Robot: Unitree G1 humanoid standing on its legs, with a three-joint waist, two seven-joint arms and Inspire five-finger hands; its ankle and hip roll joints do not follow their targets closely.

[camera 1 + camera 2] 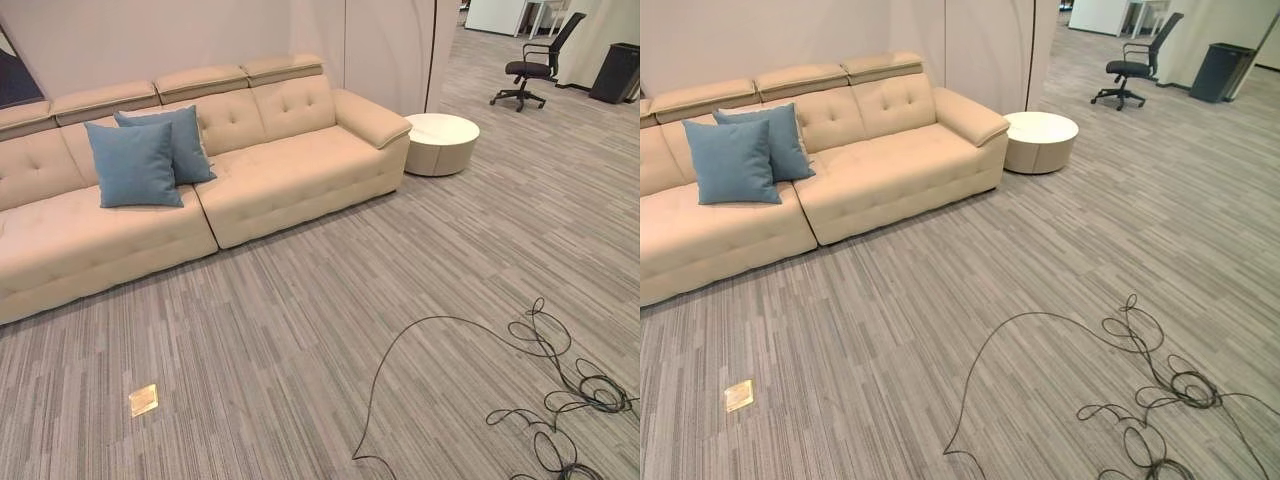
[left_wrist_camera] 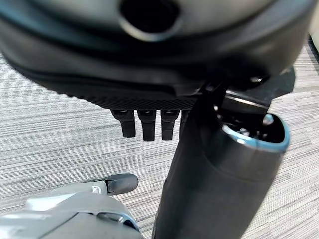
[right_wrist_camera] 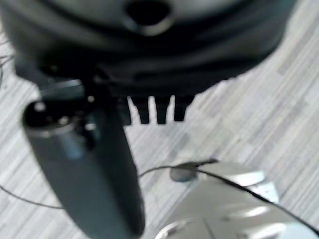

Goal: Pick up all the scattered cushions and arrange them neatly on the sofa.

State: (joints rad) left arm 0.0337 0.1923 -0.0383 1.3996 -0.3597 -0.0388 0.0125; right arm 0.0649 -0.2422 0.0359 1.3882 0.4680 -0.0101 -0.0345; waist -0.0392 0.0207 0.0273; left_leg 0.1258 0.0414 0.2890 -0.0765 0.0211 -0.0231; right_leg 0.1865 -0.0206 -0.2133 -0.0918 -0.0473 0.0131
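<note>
cushions [image 1: 150, 155]: two blue, upright on sofa [image 1: 290, 170] | labels: none (legible)

Even bright indoor light; soft shadow under sofa [image 1: 290, 170]; right wrist view blurred; glare patch on floor plate [image 1: 143, 399].

Two blue cushions [image 1: 150, 155] stand upright on the beige sofa [image 1: 290, 170], leaning on its backrest, one overlapping the other, both far from the robot's hands.
</note>
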